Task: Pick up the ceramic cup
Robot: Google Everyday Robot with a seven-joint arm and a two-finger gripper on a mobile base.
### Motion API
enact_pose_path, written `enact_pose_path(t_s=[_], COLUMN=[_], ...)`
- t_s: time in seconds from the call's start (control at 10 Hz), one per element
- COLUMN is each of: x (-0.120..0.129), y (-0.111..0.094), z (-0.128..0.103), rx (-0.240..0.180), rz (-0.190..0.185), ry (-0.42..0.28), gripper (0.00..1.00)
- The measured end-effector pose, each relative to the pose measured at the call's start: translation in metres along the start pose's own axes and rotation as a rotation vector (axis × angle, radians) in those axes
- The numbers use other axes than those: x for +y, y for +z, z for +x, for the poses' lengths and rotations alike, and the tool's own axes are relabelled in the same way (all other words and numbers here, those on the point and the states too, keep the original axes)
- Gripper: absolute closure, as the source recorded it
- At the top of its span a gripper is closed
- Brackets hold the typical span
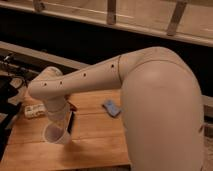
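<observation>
A small white ceramic cup [54, 134] with a round rim shows at the lower end of my wrist, tilted, over the left part of the wooden table [95, 147]. My gripper [61, 126] is right at the cup, below the pale wrist, and is mostly hidden by wrist and cup. The cup is held clear of the table. A narrow dark piece [70, 121] shows beside the wrist just above the cup.
A small blue object [111, 107] lies on the table to the right of the wrist. A pale packet [34, 110] lies at the table's left edge. Dark equipment [11, 90] stands left of the table. My large arm shell [160, 110] covers the right side.
</observation>
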Motion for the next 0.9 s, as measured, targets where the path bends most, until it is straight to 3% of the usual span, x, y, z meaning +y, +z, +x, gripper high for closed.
enact_pose_path(t_s=[0.6, 0.9], x=[0.0, 0.002], y=[-0.023, -0.025], z=[-0.007, -0.01], rx=[-0.032, -0.038], rz=[0.013, 0.014], ry=[-0.018, -0.023], gripper=[0.8, 0.8])
